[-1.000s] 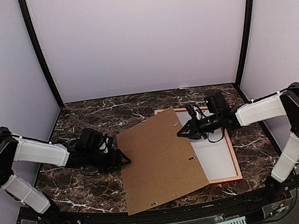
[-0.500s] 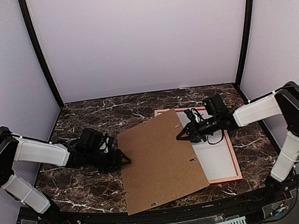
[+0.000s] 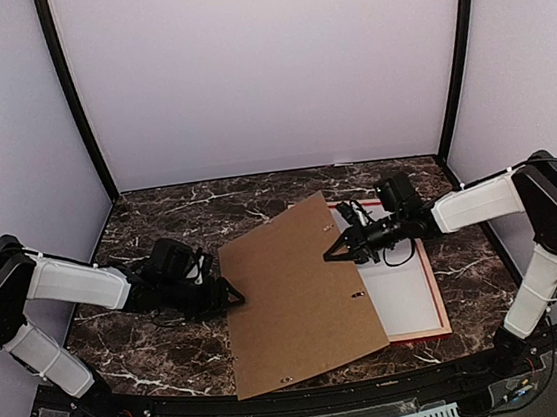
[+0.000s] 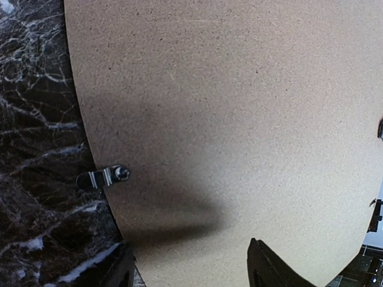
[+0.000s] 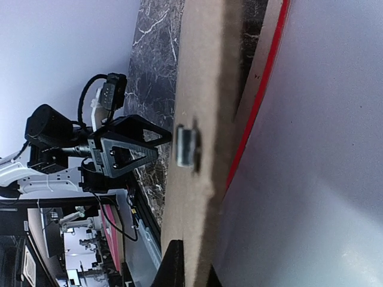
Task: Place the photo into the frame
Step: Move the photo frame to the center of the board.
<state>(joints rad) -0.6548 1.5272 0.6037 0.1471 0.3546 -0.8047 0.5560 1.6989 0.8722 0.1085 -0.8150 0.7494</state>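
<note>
Frame (image 3: pixel 414 336) underlies board (image 3: pixel 299 297) pinched in right jaws.

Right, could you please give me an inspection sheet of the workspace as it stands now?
Surface: dark marble table, white-veined.
Job's things: red frame lying flat, white panel inside; brown backing board askew over its left side; photo not visible.
Clutter: nothing seen.
Tools: left tool open at the board's left edge; right tool shut on the board's right edge.
Cables: black loops by each wrist.
Surroundings: plain pale walls, black corner posts.
</note>
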